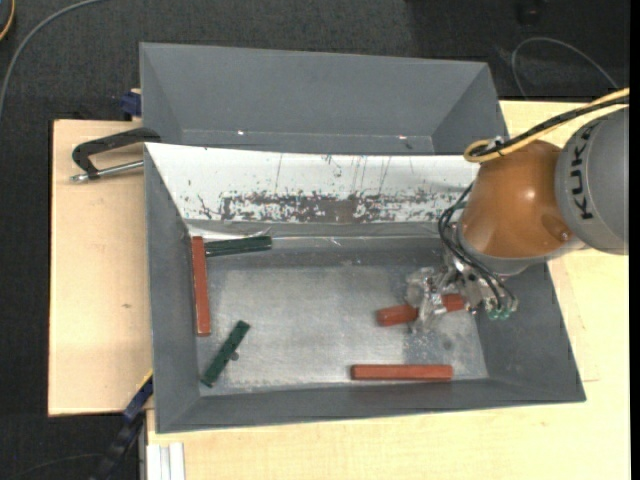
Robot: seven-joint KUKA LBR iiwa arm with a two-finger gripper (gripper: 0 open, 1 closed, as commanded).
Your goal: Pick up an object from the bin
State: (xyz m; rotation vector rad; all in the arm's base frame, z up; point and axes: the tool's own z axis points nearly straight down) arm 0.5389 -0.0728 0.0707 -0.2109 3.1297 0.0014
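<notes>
My gripper (428, 306) is low over the right part of the bin floor, under the orange cover. A short red stick (397, 316) lies right at its fingertips, its middle hidden by the fingers. Whether the fingers are round it I cannot tell. A longer red stick (401, 373) lies flat along the front wall, just below the gripper.
Along the left wall lies a long red stick (201, 286). A dark green stick (238, 247) rests by the back wall at the left, and another dark green stick (225, 353) lies slanted at the front left.
</notes>
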